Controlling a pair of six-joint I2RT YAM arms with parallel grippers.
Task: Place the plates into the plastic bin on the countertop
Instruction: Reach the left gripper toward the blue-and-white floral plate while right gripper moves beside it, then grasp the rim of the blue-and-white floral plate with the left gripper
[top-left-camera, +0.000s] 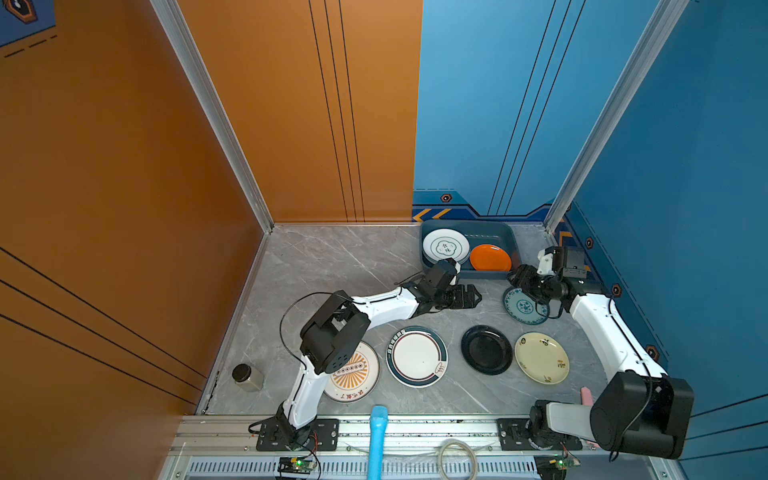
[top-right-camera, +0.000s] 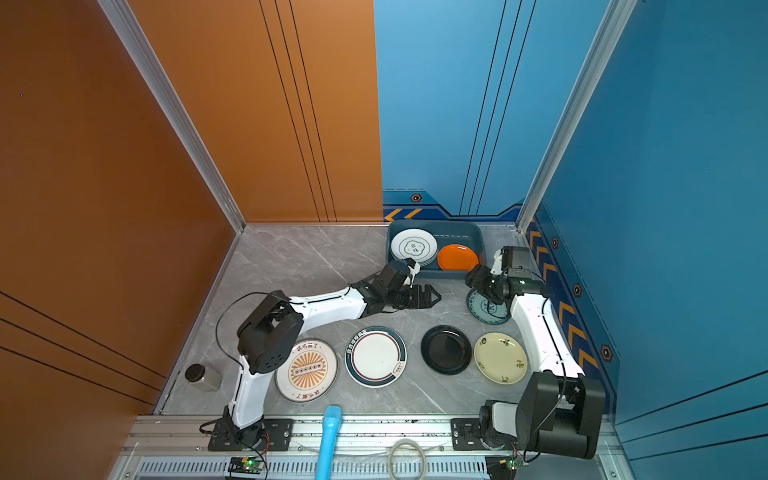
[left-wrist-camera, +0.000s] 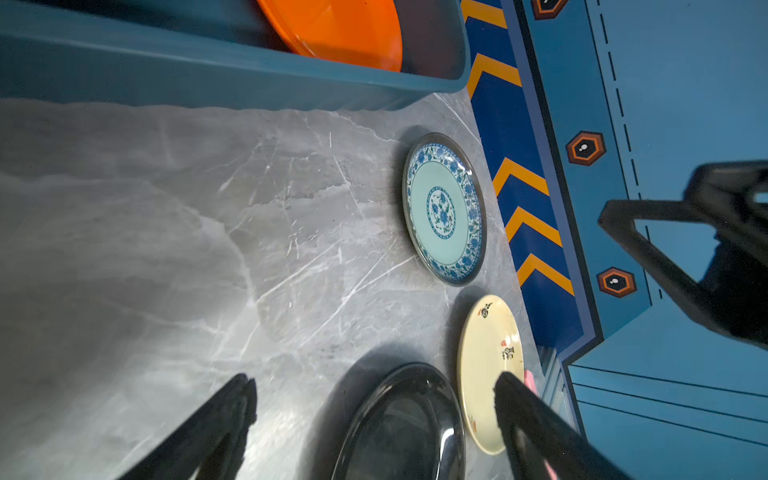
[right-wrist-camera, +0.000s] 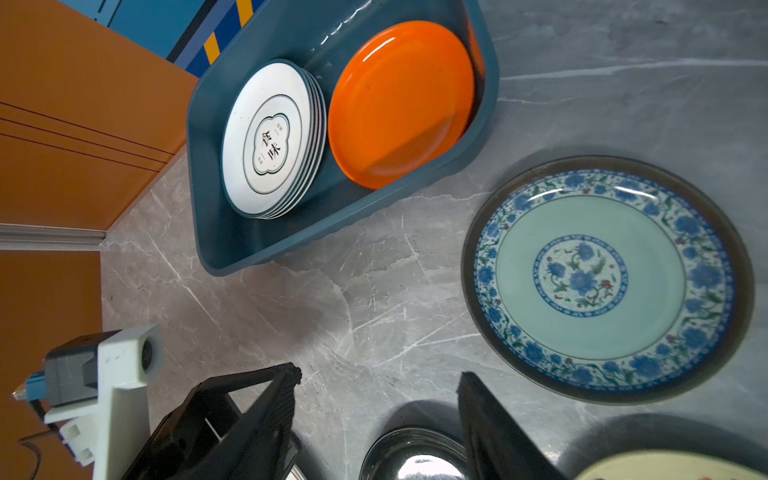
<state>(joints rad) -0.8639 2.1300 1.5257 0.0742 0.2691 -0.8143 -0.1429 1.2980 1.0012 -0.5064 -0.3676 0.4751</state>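
Both top views are looking steeply down from high above the near rail (top-left-camera: 436, 426), taking in the whole countertop (top-left-camera: 332, 266) together. The left wrist camera is hanging low, facing right across the slab. The right wrist camera is sitting higher, looking down and leftward. Both wrist views are sharing the teal patterned plate (left-wrist-camera: 444, 208) and the plastic bin (right-wrist-camera: 216, 241).

In both top views the right arm (top-left-camera: 598, 320) is covering part of the round teal patterned plate (top-left-camera: 519, 310) (top-right-camera: 486, 309), and the left wrist view's edge is cropping the glossy black round plate (left-wrist-camera: 399, 428).
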